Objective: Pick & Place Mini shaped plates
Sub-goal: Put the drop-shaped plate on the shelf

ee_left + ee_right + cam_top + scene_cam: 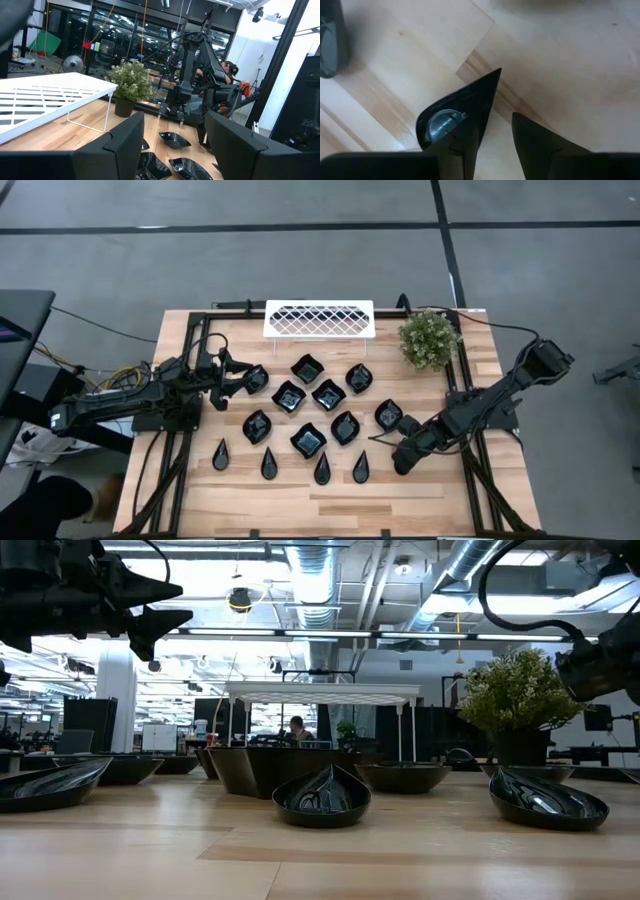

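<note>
Several mini shaped plates, glossy black, lie flat on the wooden table [300, 500]. The wavy squares [328, 394] are in the middle and a row of slim teardrops [268, 464] lies nearer the front. My right gripper [398, 463] points steeply down beside the rightmost teardrop plate [360, 468], open, with bare wood in the gap [497, 125]. One finger stands over that plate's wide end [440, 125]. At the table's left my left gripper [245, 380] hovers level and open [175, 150], holding nothing. My right gripper has one finger over the wide end [432, 127] of the teardrop plate, which lies flat on the table with its tip [496, 74] pointing away. That finger hides the meeting place, so I cannot tell whether it touches. Nothing is between the fingers.
A white lattice tray [319, 318] stands on wire legs at the far edge, with a potted plant [429, 340] at its right. A black frame [180, 470] borders the table. Bare wood lies along the near edge. People sit in the room beyond [296, 727].
</note>
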Available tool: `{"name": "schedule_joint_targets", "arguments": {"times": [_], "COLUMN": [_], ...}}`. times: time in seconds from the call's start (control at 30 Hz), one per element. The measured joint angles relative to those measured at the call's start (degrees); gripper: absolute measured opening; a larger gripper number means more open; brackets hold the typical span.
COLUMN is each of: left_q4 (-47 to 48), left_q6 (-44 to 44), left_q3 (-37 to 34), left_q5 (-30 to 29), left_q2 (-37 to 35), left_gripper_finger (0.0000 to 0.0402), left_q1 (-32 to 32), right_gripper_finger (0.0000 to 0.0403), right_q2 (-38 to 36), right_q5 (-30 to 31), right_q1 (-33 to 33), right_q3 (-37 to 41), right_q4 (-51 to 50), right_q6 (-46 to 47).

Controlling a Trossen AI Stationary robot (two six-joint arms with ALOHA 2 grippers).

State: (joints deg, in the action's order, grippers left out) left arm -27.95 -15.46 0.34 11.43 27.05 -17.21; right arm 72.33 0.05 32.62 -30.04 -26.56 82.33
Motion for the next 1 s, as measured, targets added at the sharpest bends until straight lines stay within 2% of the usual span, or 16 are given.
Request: {"name": "schedule_joint_targets", "arguments": {"times": [0.23,0.6,1.0], "left_q4": [-0.22,-0.31,-0.43], "left_q6": [0.0,0.01,0.0], "left_q3": [0.0,0.0,0.0], "left_q5": [0.0,-0.01,-0.01], "left_q2": [0.0,0.0,0.02], "left_gripper_finger": [0.0214,0.0214,0.0214], "left_q1": [-0.02,-0.01,-0.02], "right_gripper_finger": [0.0091,0.0008,0.0002], "right_q2": [0.09,0.05,-1.39], "right_q5": [-0.01,-0.02,-0.19], "right_q1": [-0.02,-0.02,-0.02], "right_q3": [0.0,0.0,0.02], "right_q4": [0.06,0.32,1.07], "right_q6": [-0.23,-0.38,-0.36]}}
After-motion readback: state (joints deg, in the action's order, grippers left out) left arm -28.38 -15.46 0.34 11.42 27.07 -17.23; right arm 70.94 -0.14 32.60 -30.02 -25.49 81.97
